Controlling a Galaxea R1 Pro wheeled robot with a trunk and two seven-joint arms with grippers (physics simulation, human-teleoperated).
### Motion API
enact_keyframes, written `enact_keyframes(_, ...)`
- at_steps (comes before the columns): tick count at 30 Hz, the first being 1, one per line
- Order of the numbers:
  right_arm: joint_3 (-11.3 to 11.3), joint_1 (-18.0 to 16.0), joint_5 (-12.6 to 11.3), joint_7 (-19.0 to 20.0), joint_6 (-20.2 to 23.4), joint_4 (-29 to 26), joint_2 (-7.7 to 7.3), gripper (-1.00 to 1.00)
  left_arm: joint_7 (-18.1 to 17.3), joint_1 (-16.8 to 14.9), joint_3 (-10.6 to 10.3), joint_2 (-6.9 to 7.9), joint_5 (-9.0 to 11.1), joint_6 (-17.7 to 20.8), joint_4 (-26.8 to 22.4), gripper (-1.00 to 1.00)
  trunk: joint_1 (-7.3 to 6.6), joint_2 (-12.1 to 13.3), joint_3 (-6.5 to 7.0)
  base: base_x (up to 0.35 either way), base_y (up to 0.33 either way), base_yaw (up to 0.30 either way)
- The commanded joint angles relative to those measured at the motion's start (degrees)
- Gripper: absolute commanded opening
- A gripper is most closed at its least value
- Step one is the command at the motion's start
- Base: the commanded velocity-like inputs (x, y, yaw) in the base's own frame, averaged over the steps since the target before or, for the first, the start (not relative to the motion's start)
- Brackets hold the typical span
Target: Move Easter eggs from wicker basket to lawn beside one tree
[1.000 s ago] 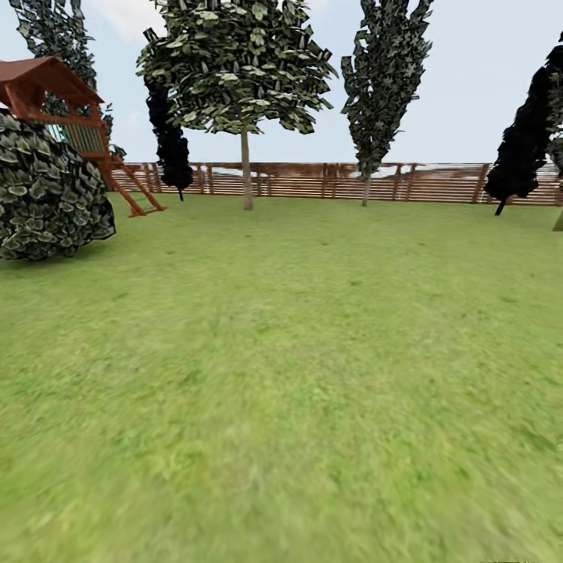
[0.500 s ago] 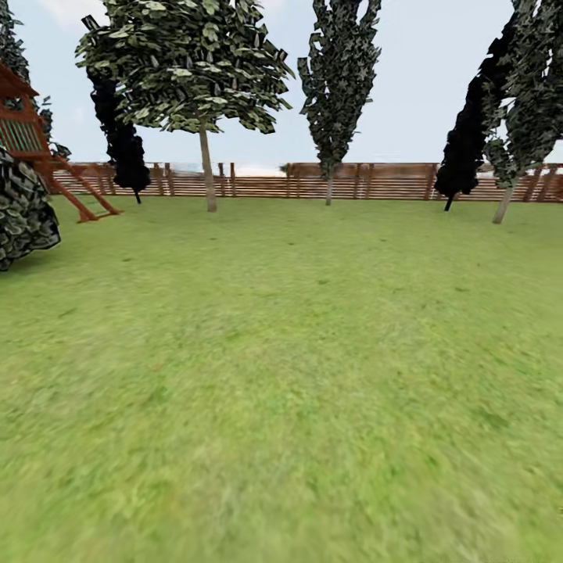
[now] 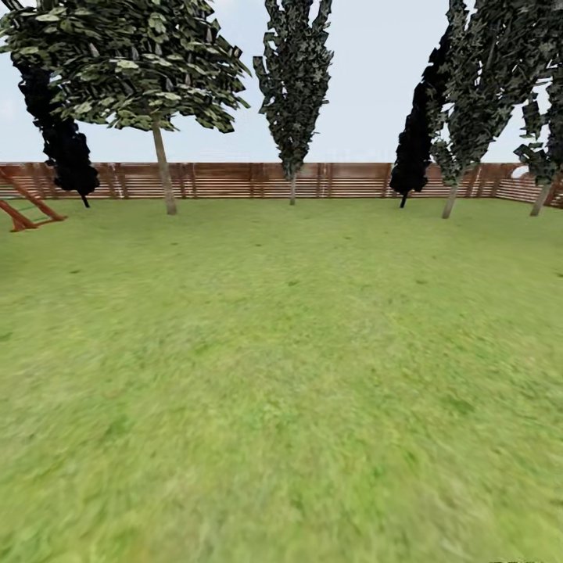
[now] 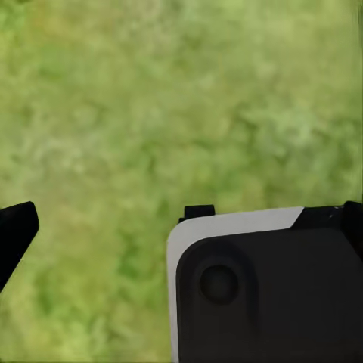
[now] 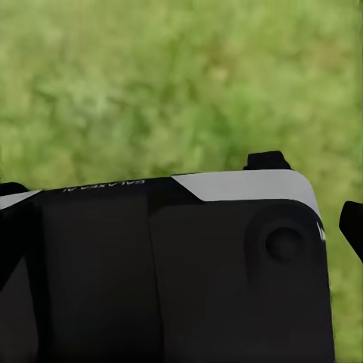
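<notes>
The lawn (image 3: pixel 281 352) spreads wide and flat in the head view. A broad-crowned tree (image 3: pixel 163 184) stands at the back left by the fence, with a narrow tree (image 3: pixel 292 188) beside it and further trees (image 3: pixel 450 199) at the back right. The Easter eggs and the wicker basket are out of view. In the left wrist view one black fingertip (image 4: pixel 13 231) hangs over grass. In the right wrist view a black fingertip (image 5: pixel 352 225) sits at the edge, also over grass. Both views show the jaws wide open.
A brown slat fence (image 3: pixel 234 180) closes the garden at the back. Red-brown legs of a play frame (image 3: pixel 23 211) stand at the far left. A dark cone-shaped tree (image 3: pixel 66 148) rises behind it. My own black-and-white body (image 4: pixel 265 287) (image 5: pixel 174 265) crowds both wrist views.
The whole head picture has slid left, so the camera has turned right. The round bush and the play tower have left the left edge, and more trees have come in at the right.
</notes>
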Motion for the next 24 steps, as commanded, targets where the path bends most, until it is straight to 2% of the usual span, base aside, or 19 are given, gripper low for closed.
enact_keyframes(1, -0.27, -0.01, -0.03, 0.04, 0.33, -0.13, 0.05, 1.0, 0.09, -0.02, -0.25, 0.02, -0.01, -0.19, 0.01, 1.0, 0.04, -0.04, -0.07, 0.309, 0.05, -0.289)
enact_keyframes(14, -0.27, -0.01, 0.03, 0.05, 0.32, -0.13, 0.05, 1.0, 0.09, -0.02, -0.25, 0.02, -0.06, -0.17, 0.06, 1.0, 0.04, -0.04, -0.07, 0.325, 0.01, -0.289)
enact_keyframes(24, -0.27, -0.01, 0.0, 0.06, 0.32, -0.13, 0.05, 1.0, 0.09, -0.02, -0.28, 0.02, -0.07, -0.19, 0.06, 1.0, 0.04, -0.04, -0.07, 0.331, -0.081, -0.263)
